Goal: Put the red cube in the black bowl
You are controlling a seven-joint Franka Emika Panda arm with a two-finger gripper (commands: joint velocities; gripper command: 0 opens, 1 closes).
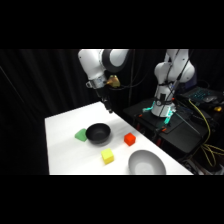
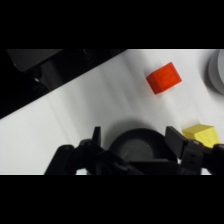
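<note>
Approach stage: red cube (image 1: 130, 139) not yet grasped.
Hand (image 2: 135, 136) spread, empty, raised beyond the black bowl (image 1: 98, 133); cube rests on the worktop (image 1: 65, 150) beside that bowl. Next: travel over cube, descend, pinch.

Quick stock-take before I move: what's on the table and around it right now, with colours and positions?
red cube: 1, red-orange, on the table right of the black bowl, apart from it
black bowl: 1, glossy black, mid-table, nothing visible inside
green object: 1, green, against the black bowl's left side, shape unclear
yellow cube: 1, yellow, in front of the black bowl
grey bowl: 1, light grey, front right, cut by the picture's edge
table: 1, white
cables: several, yellow and dark, right of the table
gripper: 1, black fingers, open, raised above the table's far edge
</note>
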